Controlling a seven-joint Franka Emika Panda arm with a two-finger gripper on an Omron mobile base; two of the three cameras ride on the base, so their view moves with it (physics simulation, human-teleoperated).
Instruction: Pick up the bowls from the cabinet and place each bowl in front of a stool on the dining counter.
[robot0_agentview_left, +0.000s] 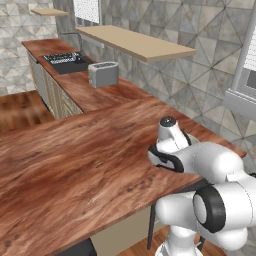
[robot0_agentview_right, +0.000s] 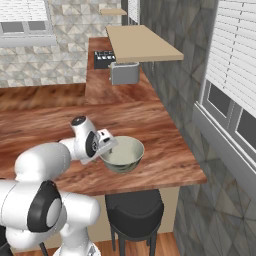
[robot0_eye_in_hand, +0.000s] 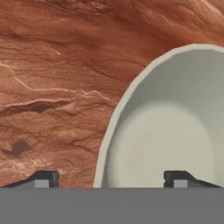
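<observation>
The grey-green bowl (robot0_agentview_right: 122, 154) sits upright on the counter (robot0_agentview_right: 165, 150) near its edge, directly above a black stool (robot0_agentview_right: 134, 208). The gripper (robot0_eye_in_hand: 112, 178) hangs over the bowl's rim, its fingers spread wide, one inside the bowl, one outside.

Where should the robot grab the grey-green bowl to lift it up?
Probably by its thin rim, coming down from above. The bowl sits upright on the dining counter, its rounded sides too wide, so the open tool should straddle the rim, one finger inside.
</observation>
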